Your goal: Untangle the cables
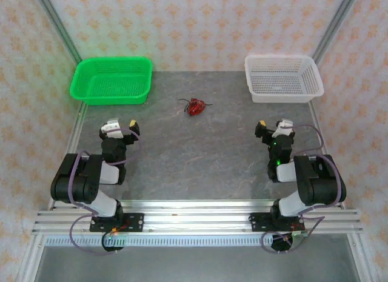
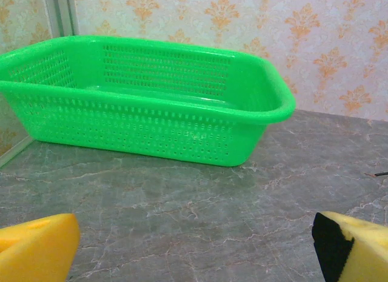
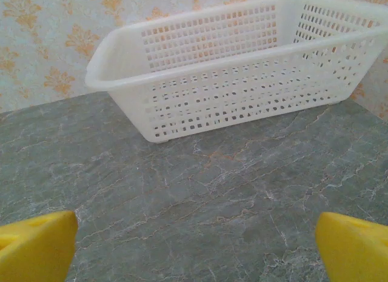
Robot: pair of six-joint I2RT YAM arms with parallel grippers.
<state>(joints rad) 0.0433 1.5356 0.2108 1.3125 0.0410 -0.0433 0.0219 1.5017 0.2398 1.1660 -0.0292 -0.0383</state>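
in the top view the cables lie as one small red and black knot on the grey table, in the upper middle of the frame, between the two baskets and a little lower than them. a few thin strands stick out of the knot to the left and right. nothing touches it.

the green basket sits at the upper left of the table and the white basket at the upper right, both upright and well apart from the knot.

the left fingers hang at the left of the frame, below the green basket, spread wide with nothing between them. the right fingers hang at the right, below the white basket, also spread wide and holding nothing. both are well apart from the cables, one to either side.

in the left wrist view the left fingers show as yellow tips in the two bottom corners, bare table between them and the green basket across the upper frame. a hair-thin dark line shows at the right edge, too small to tell what it is.

in the right wrist view the right fingers sit in the bottom corners in the same way, with the white basket across the top and bare table below it.
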